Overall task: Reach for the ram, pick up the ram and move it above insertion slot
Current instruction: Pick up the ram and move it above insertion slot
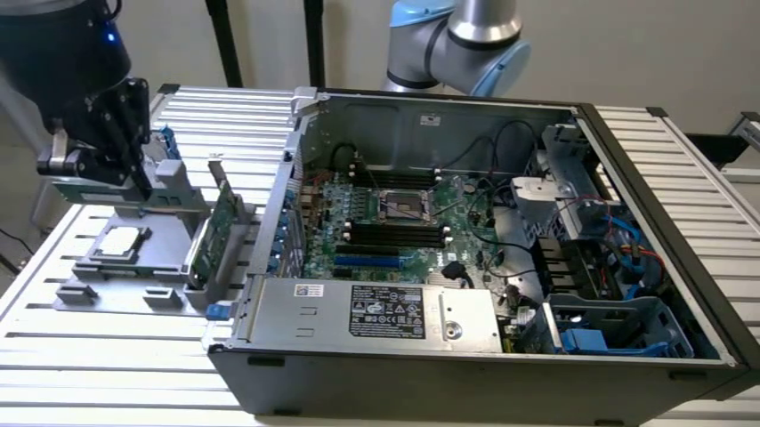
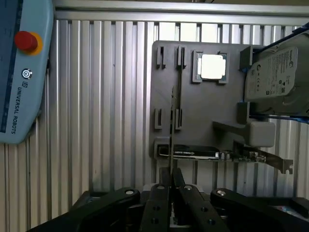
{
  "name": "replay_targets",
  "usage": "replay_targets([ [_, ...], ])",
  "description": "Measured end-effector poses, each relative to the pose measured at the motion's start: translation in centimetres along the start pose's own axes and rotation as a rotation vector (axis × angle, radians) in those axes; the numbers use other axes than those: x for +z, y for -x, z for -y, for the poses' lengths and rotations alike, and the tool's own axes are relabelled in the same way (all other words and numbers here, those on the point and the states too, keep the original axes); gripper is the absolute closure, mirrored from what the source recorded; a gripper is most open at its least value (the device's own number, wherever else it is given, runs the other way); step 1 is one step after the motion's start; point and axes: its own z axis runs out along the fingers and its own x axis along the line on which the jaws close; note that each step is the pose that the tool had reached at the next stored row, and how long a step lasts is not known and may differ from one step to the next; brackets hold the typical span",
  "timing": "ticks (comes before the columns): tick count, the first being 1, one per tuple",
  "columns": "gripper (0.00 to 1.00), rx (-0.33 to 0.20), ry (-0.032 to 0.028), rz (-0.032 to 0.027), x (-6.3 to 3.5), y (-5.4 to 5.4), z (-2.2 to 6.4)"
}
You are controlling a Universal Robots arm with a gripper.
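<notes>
The ram [image 2: 175, 111] appears edge-on as a thin dark strip running out from between my fingers [image 2: 157, 203], and in the exterior view as a green strip [image 1: 60, 188] under the black gripper [image 1: 101, 173]. My gripper [image 2: 172, 186] is shut on the ram and hangs above the grey parts fixture [image 1: 160, 267], at the exterior view's left of the open computer case [image 1: 665, 222]. The motherboard's black memory slots [image 1: 392, 233] lie inside the case, well to the exterior view's right of the gripper.
On the fixture [image 2: 207, 116] are a CPU [image 2: 212, 66], a hard drive [image 2: 275, 77] and an upright green expansion card with a metal bracket [image 1: 220, 231]. A blue teach pendant with a red stop button [image 2: 19, 72] lies on the slatted table. Cables and a drive cage crowd the case's right.
</notes>
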Motion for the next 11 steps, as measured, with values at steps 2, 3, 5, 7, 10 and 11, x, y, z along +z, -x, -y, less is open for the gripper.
replay_targets([
  [2,0.87,-0.003,0.0001,0.001,-0.13,0.0,0.57],
  [3,0.87,-0.004,0.0,0.0018,-0.17,0.0,0.87],
  [5,0.87,-0.006,0.0001,0.0033,-0.26,0.0,1.5],
  [7,0.87,-0.008,0.0,0.0051,-0.36,0.0,2.16],
  [10,0.87,-0.011,0.0001,0.0086,-0.56,0.0,3.19],
  [11,0.87,-0.012,0.0002,0.0095,-0.64,0.0,3.55],
])
